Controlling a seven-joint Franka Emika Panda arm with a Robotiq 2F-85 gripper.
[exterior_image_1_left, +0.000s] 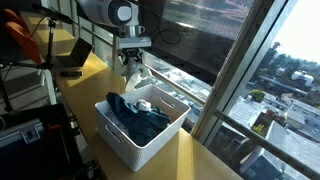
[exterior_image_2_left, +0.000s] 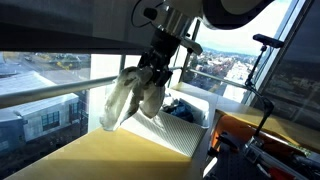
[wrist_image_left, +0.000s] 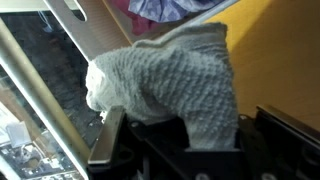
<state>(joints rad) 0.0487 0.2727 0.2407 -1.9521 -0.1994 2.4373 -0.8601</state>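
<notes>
My gripper is shut on a pale knitted cloth, which hangs down from the fingers above the wooden counter. The wrist view shows the cloth bunched between the black fingers, filling the middle of the picture. In an exterior view the gripper holds the cloth just behind a white basket, close to the window. The basket has dark blue clothes and a small white item in it.
A long window rail and glass run along the counter's far edge. A laptop and tripod stands stand at one end of the counter. A camera stand is near the basket.
</notes>
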